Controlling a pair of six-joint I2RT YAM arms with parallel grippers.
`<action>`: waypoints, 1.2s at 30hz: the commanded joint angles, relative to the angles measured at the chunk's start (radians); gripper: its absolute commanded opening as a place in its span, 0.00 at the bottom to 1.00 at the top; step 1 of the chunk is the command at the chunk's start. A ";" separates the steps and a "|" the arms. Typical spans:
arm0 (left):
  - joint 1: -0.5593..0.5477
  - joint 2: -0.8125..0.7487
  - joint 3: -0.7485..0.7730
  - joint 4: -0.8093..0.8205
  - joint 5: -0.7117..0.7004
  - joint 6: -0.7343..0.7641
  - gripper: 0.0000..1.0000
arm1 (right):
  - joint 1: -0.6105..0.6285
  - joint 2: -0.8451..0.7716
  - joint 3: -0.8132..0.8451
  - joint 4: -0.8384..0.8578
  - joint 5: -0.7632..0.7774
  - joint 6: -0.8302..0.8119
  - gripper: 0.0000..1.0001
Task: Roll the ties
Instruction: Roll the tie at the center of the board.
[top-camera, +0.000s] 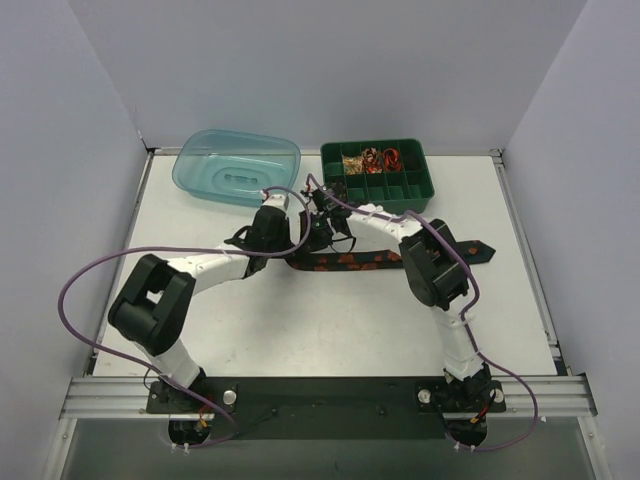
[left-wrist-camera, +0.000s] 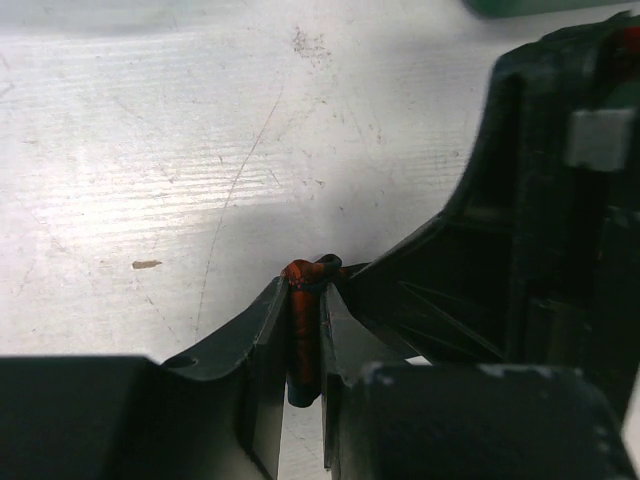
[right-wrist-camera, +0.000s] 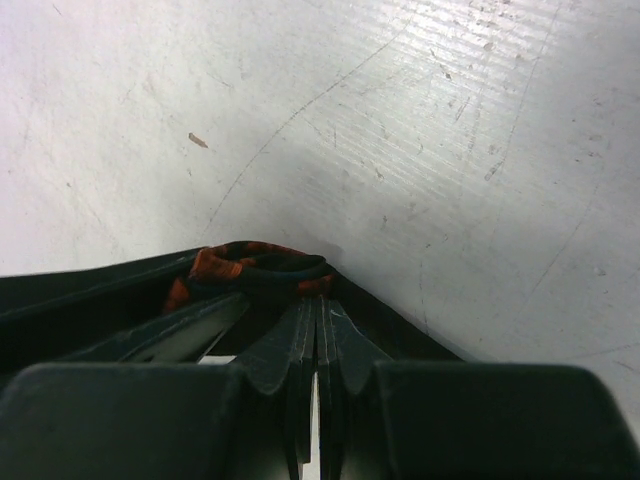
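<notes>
- Left end effector (left-wrist-camera: 306, 298): grasping the tie (left-wrist-camera: 303, 345). A folded orange-and-black end stands upright between its fingers and bunches just above the tips.
- Right end effector (right-wrist-camera: 316, 308): clenched, fingers pressed flat together. The tips sit against a curled fold of the tie; whether any fabric is pinched cannot be told.
- Both end effectors meet low over the counter (top-camera: 330, 320), near its middle, at the tie's left end.
- The rest of the tie lies flat on the counter, running right under the right arm, with its pointed end showing beyond that arm.
- Tray (top-camera: 415, 196): green, compartmented, at the far edge, with small items in the rear compartments.
- Tub (top-camera: 237, 165): clear blue, left of the tray, apart from it.
</notes>
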 joint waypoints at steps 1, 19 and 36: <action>-0.031 -0.083 -0.012 0.023 -0.098 0.045 0.00 | 0.012 -0.022 -0.028 -0.011 -0.006 0.016 0.00; -0.202 -0.052 -0.008 -0.041 -0.364 0.107 0.00 | 0.014 -0.068 -0.122 0.057 -0.066 0.072 0.00; -0.286 0.015 0.083 -0.142 -0.523 0.150 0.00 | 0.019 -0.149 -0.180 0.057 -0.105 0.085 0.00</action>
